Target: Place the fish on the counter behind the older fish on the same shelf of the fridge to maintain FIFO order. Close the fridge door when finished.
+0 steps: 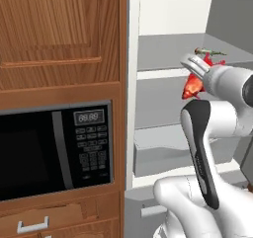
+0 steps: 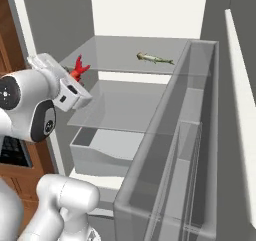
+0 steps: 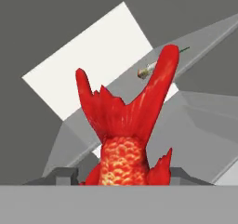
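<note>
So the hand [image 3: 124, 174] is clamped on the red fish [image 3: 125, 130], tail sticking out ahead, held up in the air right at the front of the open fridge [image 2: 150, 15]. The older fish [image 2: 155, 59] lies further back on the upper shelf [image 2: 125, 52]. The fridge door [image 2: 175, 160] is wide open, with a microwave [image 1: 52, 150] off to the left.

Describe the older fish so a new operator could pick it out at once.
Look into the open fridge and find the upper shelf of its pale interior. The older fish lies flat there, towards the right. It is thin and greenish-grey with pointed ends, unlike the red-orange fish held in the gripper.
</note>
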You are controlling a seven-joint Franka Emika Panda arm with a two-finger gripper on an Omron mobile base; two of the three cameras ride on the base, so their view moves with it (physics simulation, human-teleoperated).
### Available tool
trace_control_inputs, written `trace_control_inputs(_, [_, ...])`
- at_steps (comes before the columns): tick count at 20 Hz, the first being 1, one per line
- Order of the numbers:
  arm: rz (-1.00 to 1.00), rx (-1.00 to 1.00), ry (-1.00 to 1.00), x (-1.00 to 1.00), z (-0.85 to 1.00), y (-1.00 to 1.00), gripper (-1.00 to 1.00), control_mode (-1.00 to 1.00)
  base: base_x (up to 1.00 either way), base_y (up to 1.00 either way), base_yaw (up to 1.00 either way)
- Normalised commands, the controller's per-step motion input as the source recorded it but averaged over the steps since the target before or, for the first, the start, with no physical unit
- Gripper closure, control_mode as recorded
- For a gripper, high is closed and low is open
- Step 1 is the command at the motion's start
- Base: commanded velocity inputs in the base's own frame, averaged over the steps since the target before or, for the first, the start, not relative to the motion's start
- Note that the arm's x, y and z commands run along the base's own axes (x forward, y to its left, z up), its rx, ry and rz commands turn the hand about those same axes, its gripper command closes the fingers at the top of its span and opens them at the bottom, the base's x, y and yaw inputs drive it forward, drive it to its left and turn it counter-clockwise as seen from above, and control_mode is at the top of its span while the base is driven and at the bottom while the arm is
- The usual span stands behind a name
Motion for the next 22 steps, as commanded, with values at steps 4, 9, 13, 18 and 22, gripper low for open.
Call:
trace_control_inputs(4, [0.01, 0.08, -0.03, 0.58, 0.47, 0.0, 1.0, -1.0, 0.0, 0.0, 0.0])
trace_control_inputs(9, [0.0, 0.1, 0.03, 0.75, 0.32, 0.0, 1.0, -1.0, 0.0, 0.0, 0.0])
trace_control_inputs(13, [0.0, 0.03, 0.04, 0.7, 0.1, -0.03, 1.0, -1.0, 0.0, 0.0, 0.0])
trace_control_inputs(18, [0.0, 0.0, 0.0, 0.6, 0.0, -0.09, 1.0, -1.0, 0.0, 0.0, 0.0])
trace_control_inputs(22, [0.02, 0.03, 0.0, 0.59, 0.0, -0.19, 1.0, -1.0, 0.0, 0.0, 0.0])
